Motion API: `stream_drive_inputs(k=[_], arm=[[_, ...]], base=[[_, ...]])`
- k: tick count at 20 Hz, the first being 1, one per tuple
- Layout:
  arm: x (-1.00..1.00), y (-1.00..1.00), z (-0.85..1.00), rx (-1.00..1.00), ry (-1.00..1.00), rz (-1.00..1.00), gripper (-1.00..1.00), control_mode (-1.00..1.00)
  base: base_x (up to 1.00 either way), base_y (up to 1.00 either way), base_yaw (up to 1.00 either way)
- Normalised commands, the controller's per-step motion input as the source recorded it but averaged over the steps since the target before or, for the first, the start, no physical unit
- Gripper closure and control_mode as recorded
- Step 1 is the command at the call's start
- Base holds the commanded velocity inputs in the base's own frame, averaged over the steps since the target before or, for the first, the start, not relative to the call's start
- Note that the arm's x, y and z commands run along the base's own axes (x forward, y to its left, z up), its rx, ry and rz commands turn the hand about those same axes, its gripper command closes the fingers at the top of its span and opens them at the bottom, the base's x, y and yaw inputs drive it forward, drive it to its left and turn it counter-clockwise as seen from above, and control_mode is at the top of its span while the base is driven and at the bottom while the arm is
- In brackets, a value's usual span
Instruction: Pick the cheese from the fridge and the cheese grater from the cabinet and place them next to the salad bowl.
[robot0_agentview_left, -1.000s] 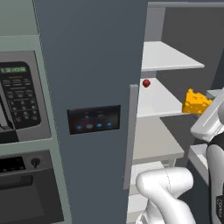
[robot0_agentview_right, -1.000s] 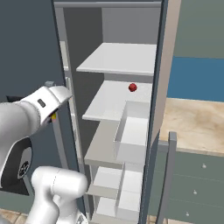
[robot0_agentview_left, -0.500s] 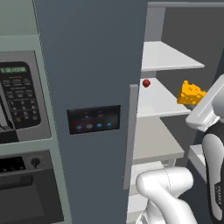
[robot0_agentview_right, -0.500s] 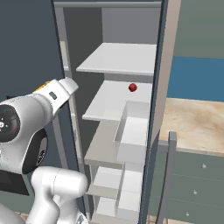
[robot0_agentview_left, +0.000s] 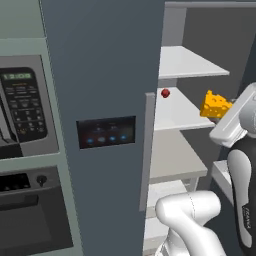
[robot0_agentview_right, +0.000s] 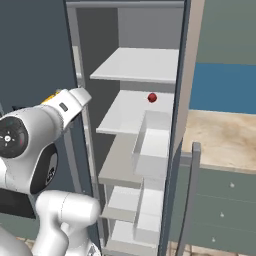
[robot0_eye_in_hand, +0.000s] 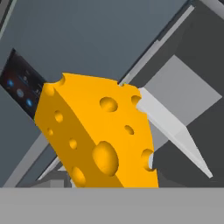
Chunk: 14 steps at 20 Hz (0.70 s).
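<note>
The cheese, a yellow-orange wedge with holes, hangs in the air in front of the open fridge, level with its middle shelf. My gripper is shut on it, with the white hand coming in from the right. In the hand view the cheese looms close and hides the fingertips; behind it are the fridge door, its blue-lit touch panel and a white shelf. In the right base view a sliver of the cheese peeks from behind the hand.
A small red ball lies on the fridge's middle shelf. The microwave and oven stand left of the fridge. Right of the fridge are a wooden counter and grey-green drawers. The fridge's grey handle runs vertically.
The hand with the cheese has moved a little left and up, out from the shelves, and the arm's elbow has swung nearer the right base camera.
</note>
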Motion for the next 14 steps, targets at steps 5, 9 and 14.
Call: stream_drive_inputs(k=[5,9,14], arm=[[0.0,0.0,0.0,0.0,0.0,0.0,1.0,1.0],[0.0,0.0,0.0,0.0,0.0,0.0,1.0,1.0],[0.0,0.0,0.0,0.0,0.0,0.0,1.0,1.0]], base=[[-0.62,0.0,0.0],[-0.57,0.12,0.0],[-0.51,0.05,0.0]])
